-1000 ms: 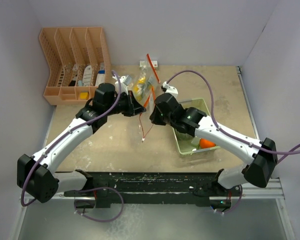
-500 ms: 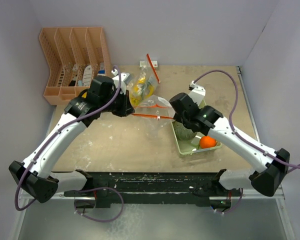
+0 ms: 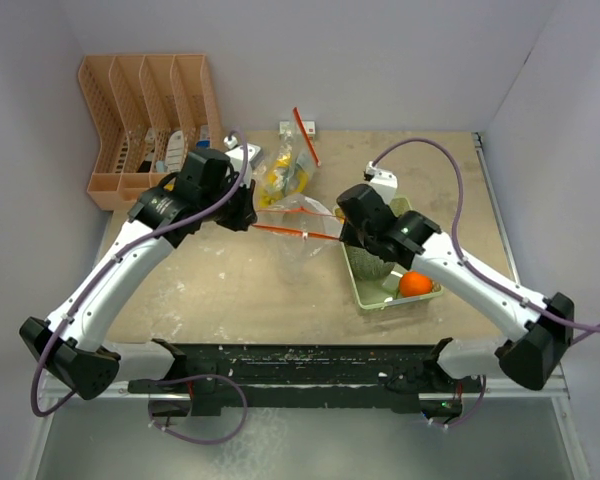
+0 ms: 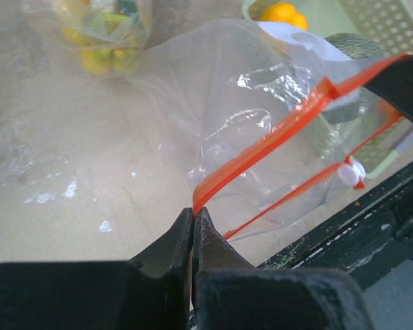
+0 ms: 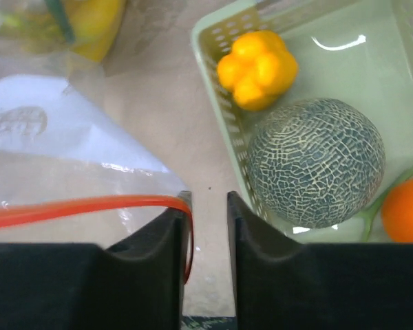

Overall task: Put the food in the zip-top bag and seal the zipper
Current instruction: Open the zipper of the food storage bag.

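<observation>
Left wrist, left gripper [image 4: 193,214] pinches zipper [image 4: 261,152] (bag [image 4: 220,75] open)

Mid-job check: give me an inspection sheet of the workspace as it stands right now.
Surface: tan table, white scuffs.
Job's things: zip-top bag empty, stretched between both grippers; zipper unsealed, slider on the lower lip; pepper, melon and orange fruit in the green basket; banana bunch in crumpled clear wrap beyond the bag.
Clutter: peach organiser, far left.
Grippers: left gripper jaws shut on the zipper's end; right gripper jaws apart, strip against one finger.
Cables: purple cables loop over both arms.
Surroundings: pale walls.
</observation>
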